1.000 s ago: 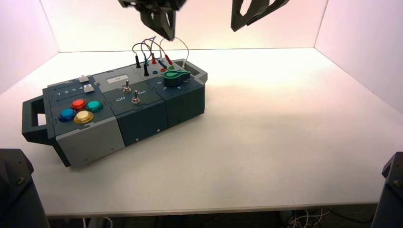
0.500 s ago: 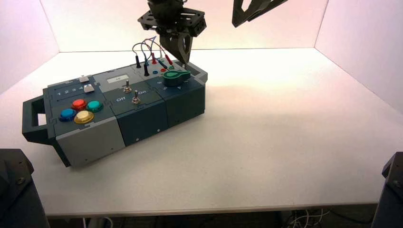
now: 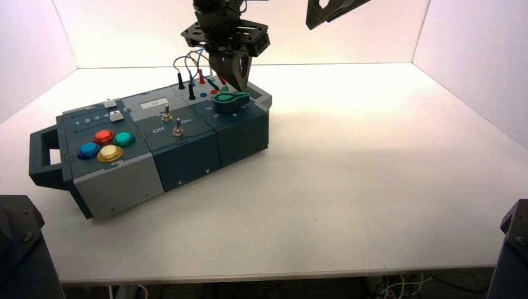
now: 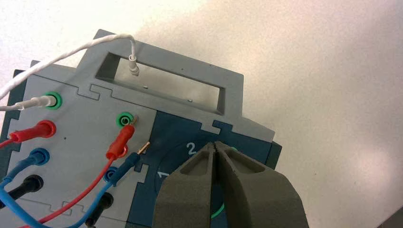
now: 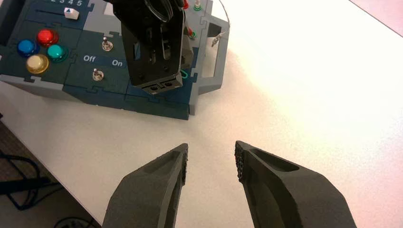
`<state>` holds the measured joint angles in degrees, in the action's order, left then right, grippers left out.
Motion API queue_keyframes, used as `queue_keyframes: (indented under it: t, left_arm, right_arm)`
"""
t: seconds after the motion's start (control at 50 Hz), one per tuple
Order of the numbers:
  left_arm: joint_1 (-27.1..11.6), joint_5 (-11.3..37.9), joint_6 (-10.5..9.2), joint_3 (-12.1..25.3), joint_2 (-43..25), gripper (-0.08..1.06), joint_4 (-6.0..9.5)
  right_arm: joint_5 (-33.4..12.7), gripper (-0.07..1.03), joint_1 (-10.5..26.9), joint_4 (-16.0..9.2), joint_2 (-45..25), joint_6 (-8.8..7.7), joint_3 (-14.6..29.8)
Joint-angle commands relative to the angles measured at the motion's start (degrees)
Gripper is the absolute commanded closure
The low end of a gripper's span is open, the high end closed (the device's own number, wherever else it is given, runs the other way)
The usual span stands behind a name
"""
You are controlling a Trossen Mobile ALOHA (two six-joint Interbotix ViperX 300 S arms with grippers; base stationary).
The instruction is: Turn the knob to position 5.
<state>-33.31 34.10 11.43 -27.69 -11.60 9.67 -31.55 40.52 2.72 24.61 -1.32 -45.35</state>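
The teal-green teardrop knob (image 3: 229, 99) sits at the right end of the box (image 3: 187, 156), its tip pointing to the right. My left gripper (image 3: 240, 85) hangs just above and behind it with its fingers shut and nothing between them. In the left wrist view the gripper (image 4: 215, 145) covers the knob; only green slivers (image 4: 233, 151) show beside the printed 1 and 2. My right gripper (image 3: 333, 11) is open and empty, high at the back right, and its wrist view shows it (image 5: 211, 154) over bare table.
Red, blue, black and white wires (image 3: 199, 65) plug into sockets just behind the knob. Two metal toggle switches (image 3: 177, 129) stand mid-box. Coloured push buttons (image 3: 109, 144) and a slider (image 3: 116, 115) are at the left end. A handle (image 4: 159, 83) ends the box.
My left gripper has come down and slightly right, from above the wires to just over the knob. The right arm has barely moved. The knob has not turned.
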Motion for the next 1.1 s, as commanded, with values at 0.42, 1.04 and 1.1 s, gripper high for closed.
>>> queue_keyframes:
  t: [0.42, 1.04, 1.1]
  left_arm:
    - [-2.46, 1.05, 0.09, 1.14, -1.67, 1.00, 0.18]
    - [-3.69, 2.46, -0.62, -3.34, 0.35, 1.00, 0.18]
    - [-3.69, 2.46, -0.88, -3.87, 0.79, 1.00, 0.18]
  right_arm:
    - [0.53, 0.43, -0.44, -0.18, 1.23, 0.18, 0.53]
    - [0.53, 0.43, -0.53, -0.26, 2.02, 0.26, 0.35]
    - [0.53, 0.43, -0.70, -0.18, 2.02, 0.26, 0.35]
